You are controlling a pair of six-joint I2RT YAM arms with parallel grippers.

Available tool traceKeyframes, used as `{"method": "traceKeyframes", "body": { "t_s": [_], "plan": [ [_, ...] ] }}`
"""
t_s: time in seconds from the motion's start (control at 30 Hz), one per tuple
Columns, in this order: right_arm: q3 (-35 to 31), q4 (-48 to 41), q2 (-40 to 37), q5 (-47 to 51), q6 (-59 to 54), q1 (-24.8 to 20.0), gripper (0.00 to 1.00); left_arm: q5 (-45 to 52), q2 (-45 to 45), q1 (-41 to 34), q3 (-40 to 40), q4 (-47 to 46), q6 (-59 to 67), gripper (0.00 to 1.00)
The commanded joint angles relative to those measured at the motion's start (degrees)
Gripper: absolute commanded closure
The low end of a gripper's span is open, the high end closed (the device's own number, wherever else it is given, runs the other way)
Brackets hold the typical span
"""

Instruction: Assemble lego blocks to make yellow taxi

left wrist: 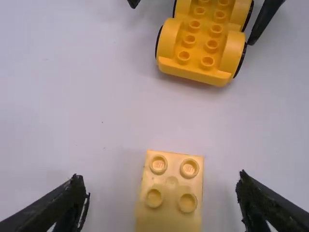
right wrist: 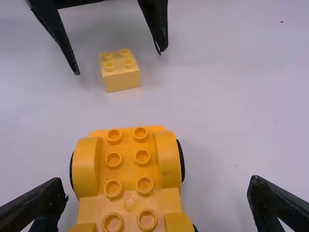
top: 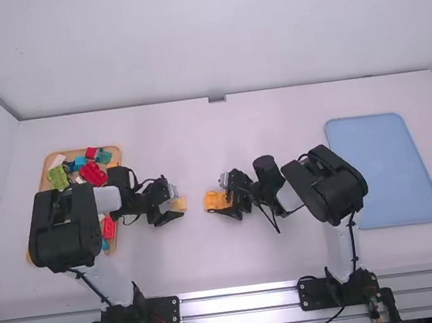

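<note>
Apparently the taxi is barely begun: its wheeled yellow base (right wrist: 128,162) sits on the counter (top: 214,265), ungripped inside my open right claw (right wrist: 158,188). Near it, a separate block (left wrist: 169,212) stands between my left claw's (left wrist: 160,191) parted fingers; joining and building up remain. I can read no writing.

Apparently no readable text, numbers or signs on anything.
</note>
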Motion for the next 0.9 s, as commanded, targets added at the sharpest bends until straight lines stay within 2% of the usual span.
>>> {"method": "traceKeyframes", "body": {
  "t_s": [0.0, 0.03, 0.33, 0.57, 0.73, 0.77, 0.8, 0.83, 0.87],
  "plan": [
    [0.55, -0.17, 0.61, -0.68, 0.11, -0.11, 0.01, 0.50, 0.61, -0.46, -0.37, -0.50, -0.17, 0.32],
    [0.55, -0.17, 0.61, -0.72, 0.09, -0.11, 0.01, 0.35, 0.61, -0.59, -0.39, -0.46, -0.44, 0.40],
    [0.55, -0.17, 0.61, -0.70, 0.26, -0.11, 0.01, 0.22, 0.61, -0.28, -0.37, -0.26, -1.66, 0.60],
    [0.55, -0.17, 0.61, -0.70, 0.24, -0.13, 0.01, -1.03, 0.61, -0.50, -0.37, -0.68, -1.66, 0.70],
    [0.55, -0.42, 0.61, -0.70, 0.17, 0.02, 0.01, 1.09, 0.59, -0.83, -0.24, -0.24, -1.68, 0.72],
    [0.55, -0.44, 0.61, -0.70, 0.09, -0.09, 0.01, 2.16, 0.61, -0.79, 0.04, -0.31, -1.73, 0.75],
    [0.57, -0.87, 0.61, -0.68, 0.07, -0.17, 0.01, 3.56, 0.59, -0.39, 0.59, -0.79, -1.77, 0.89],
    [0.66, -1.40, 0.61, -0.48, 0.07, -0.15, 0.01, 4.76, 0.46, -0.26, 1.51, -1.60, -2.64, 0.95],
    [0.68, -1.49, 0.61, -0.44, 0.04, -0.13, 0.01, 5.03, 0.39, -0.26, 2.05, -1.90, -3.76, 0.97]
  ]
}}
